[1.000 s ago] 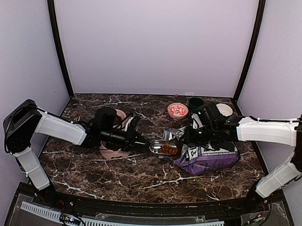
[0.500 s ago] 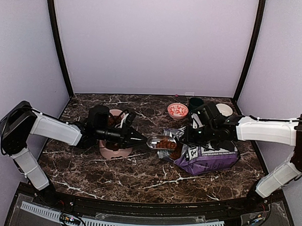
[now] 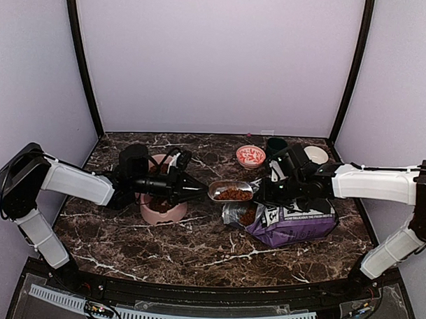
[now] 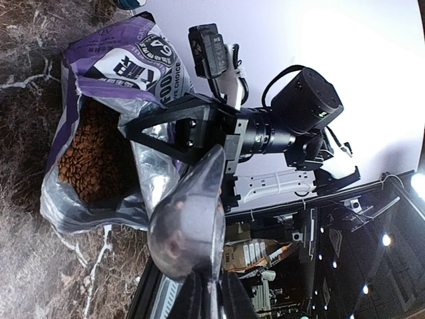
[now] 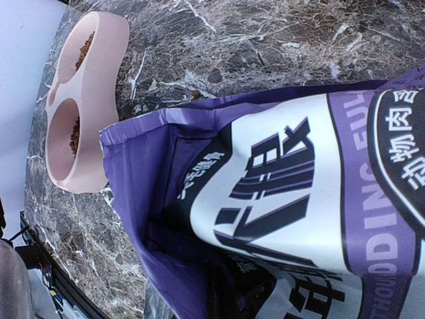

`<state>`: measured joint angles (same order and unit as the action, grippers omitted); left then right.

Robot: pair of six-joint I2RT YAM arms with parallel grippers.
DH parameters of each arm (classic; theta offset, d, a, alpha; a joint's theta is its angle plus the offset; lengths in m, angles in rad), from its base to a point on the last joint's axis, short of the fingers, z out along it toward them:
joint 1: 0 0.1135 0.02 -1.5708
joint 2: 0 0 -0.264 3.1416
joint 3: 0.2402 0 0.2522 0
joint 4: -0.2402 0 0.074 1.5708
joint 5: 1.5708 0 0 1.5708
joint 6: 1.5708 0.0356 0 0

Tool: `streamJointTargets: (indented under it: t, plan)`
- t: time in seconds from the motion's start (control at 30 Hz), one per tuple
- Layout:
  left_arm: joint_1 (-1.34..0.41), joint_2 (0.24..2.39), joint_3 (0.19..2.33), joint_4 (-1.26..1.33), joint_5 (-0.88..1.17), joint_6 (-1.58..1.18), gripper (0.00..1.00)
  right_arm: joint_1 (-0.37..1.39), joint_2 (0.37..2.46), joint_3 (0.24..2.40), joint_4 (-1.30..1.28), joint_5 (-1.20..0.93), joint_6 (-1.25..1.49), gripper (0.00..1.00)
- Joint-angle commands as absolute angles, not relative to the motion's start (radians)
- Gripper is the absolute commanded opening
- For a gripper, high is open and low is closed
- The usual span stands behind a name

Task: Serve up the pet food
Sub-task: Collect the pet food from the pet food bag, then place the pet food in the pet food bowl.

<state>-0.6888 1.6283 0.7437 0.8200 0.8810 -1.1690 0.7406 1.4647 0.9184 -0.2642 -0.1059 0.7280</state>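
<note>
My left gripper (image 3: 201, 190) is shut on the handle of a metal scoop (image 3: 230, 191) heaped with pet food (image 3: 233, 194), held level above the table between the pink double bowl (image 3: 162, 212) and the purple-and-white bag (image 3: 295, 224). In the left wrist view the scoop (image 4: 187, 222) shows its underside, with the bag's open mouth full of kibble (image 4: 86, 153) beyond it. My right gripper (image 3: 266, 198) is shut on the bag's upper edge, holding the mouth open; its fingers are mostly hidden behind the bag (image 5: 279, 199). Both wells of the bowl (image 5: 99, 100) hold some kibble.
A small red-patterned bowl (image 3: 250, 156), a dark green cup (image 3: 275, 144) and a white bowl (image 3: 315, 155) stand at the back right. The right arm (image 4: 265, 136) reaches over the bag. Walls enclose the table on three sides.
My left gripper has lifted the filled scoop out of the bag's mouth and drawn it up and slightly left, towards the bowl. The right gripper and bag have stayed put.
</note>
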Motion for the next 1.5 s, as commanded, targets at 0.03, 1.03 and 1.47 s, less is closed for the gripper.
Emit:
streamJointTargets:
  t: [0.03,1.03,1.47]
  plan:
    - [-0.683,1.606,0.738,1.021,0.931,-1.271,0.00,0.723,1.472,0.935,-0.236,-0.061,0.726,0.00]
    - [-0.423,1.290,0.594,0.630,0.935,-1.083,0.00,0.722,1.486,0.938,-0.221,-0.086,0.724,0.00]
    - [-0.185,1.088,0.526,0.305,0.986,-0.928,0.00,0.721,1.504,0.940,-0.209,-0.090,0.717,0.00]
